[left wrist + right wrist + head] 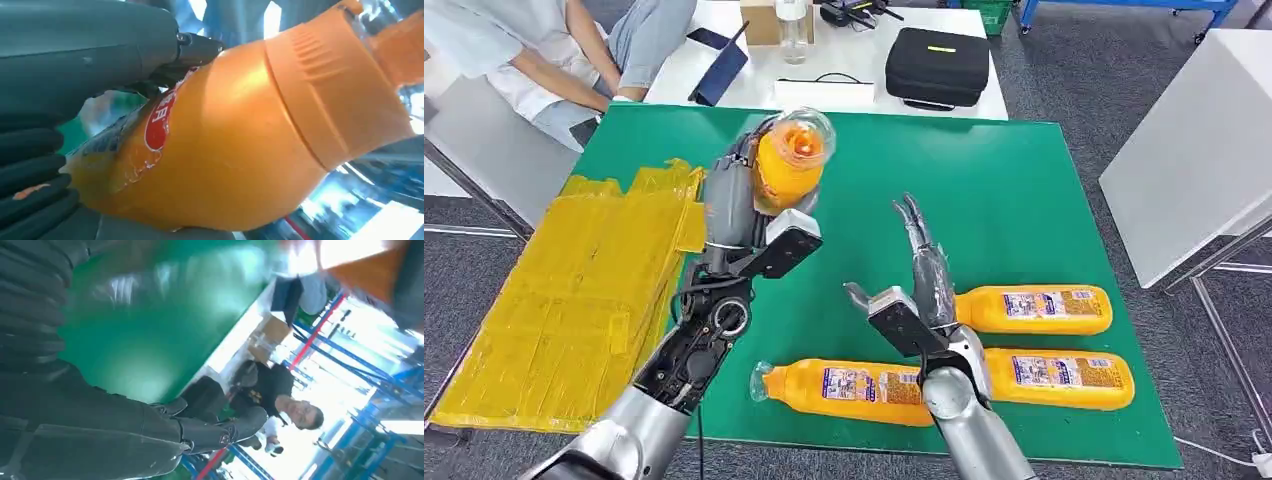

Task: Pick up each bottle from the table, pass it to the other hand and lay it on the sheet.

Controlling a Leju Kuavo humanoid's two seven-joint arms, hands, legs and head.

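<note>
My left hand (742, 200) grips an orange bottle (792, 158) raised above the green table (1024, 190), its clear cap end turned toward the head camera. The left wrist view shows the same bottle (220, 150) up close against the thumb (100, 50). My right hand (921, 275) is open, fingers stretched up, just right of the held bottle and apart from it. Three more orange bottles lie on the table: one (849, 388) at the front, one (1034, 309) behind the right hand, one (1064, 378) near the front right. The yellow sheet (574, 300) lies at the left.
A person (544, 50) sits at the far left corner. Behind the green table, a white table (864, 95) carries a black case (937, 66), a tablet (721, 72), a cardboard box (760, 22) and a clear bottle (792, 30). Another white table (1204, 150) stands at the right.
</note>
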